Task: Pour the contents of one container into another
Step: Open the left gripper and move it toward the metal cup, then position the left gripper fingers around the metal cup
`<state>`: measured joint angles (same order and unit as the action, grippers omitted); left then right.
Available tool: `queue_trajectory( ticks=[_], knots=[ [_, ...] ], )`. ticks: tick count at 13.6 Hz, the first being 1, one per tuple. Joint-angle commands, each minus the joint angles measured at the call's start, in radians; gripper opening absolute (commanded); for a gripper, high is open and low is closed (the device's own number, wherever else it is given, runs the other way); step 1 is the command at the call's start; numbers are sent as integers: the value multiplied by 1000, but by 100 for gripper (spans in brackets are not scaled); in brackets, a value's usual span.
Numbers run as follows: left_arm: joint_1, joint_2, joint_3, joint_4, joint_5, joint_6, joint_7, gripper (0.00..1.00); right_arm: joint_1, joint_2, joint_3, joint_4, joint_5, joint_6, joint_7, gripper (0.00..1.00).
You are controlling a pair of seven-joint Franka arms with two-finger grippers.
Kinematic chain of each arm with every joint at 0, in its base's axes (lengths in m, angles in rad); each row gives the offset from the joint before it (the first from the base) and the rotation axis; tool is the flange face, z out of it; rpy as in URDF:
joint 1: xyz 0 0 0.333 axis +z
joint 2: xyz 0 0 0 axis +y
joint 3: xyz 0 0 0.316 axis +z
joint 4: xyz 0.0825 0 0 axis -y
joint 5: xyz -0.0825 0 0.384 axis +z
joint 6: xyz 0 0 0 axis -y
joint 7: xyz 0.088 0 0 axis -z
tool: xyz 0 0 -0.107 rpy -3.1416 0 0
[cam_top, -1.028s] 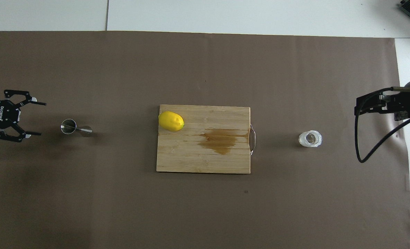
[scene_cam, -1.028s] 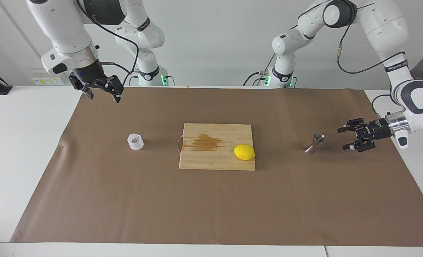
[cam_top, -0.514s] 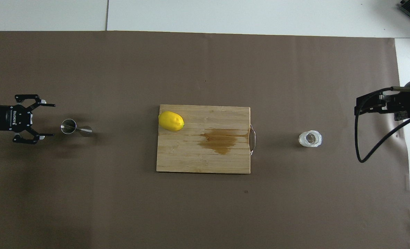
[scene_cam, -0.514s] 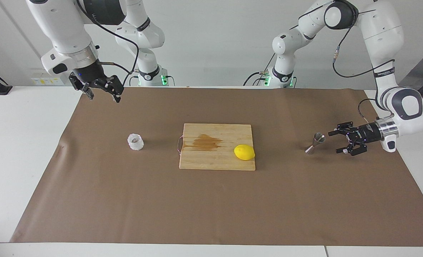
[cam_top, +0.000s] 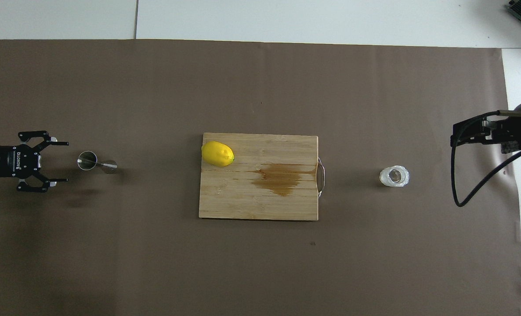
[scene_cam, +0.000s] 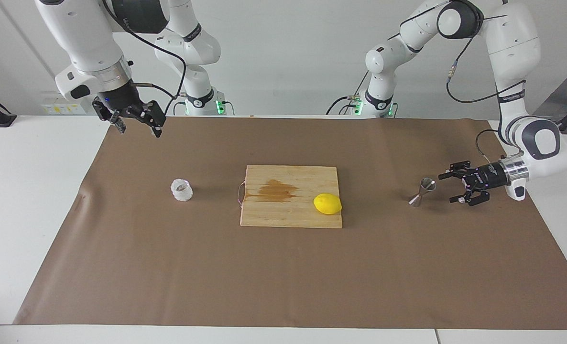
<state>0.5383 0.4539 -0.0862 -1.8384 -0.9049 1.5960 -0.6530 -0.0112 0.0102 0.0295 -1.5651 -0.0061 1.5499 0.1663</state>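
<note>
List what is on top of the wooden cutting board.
On the cutting board lie a yellow lemon, at the corner farther from the robots toward the left arm's end, and a brown stain near the metal handle. Whatever is under the lemon is hidden.

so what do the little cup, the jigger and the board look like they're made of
Cup: probably clear glass with a bumpy, frosted whitish wall; molded plastic is possible.
Jigger: polished steel by the look, a bright mirror-like sheen on its two cones.
Cutting board: pale wood or bamboo in glued strips, matte, with a brown stain and a thin wire handle at one end.
</note>
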Motion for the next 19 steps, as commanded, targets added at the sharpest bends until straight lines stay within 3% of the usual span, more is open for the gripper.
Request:
queue_trajectory(
  ticks=[1,10,19],
  knots=[
    [6,-47,-9,-87,-57,48,1,100,-12,-16,9,-18,-6,-4,10,100],
    [-49,-87,-13,-166,-146,84,19,100,-12,-16,9,-18,-6,-4,10,100],
    [-35,-143,-12,-262,-189,84,21,100,-10,-16,9,-18,-6,-4,10,100]
  ],
)
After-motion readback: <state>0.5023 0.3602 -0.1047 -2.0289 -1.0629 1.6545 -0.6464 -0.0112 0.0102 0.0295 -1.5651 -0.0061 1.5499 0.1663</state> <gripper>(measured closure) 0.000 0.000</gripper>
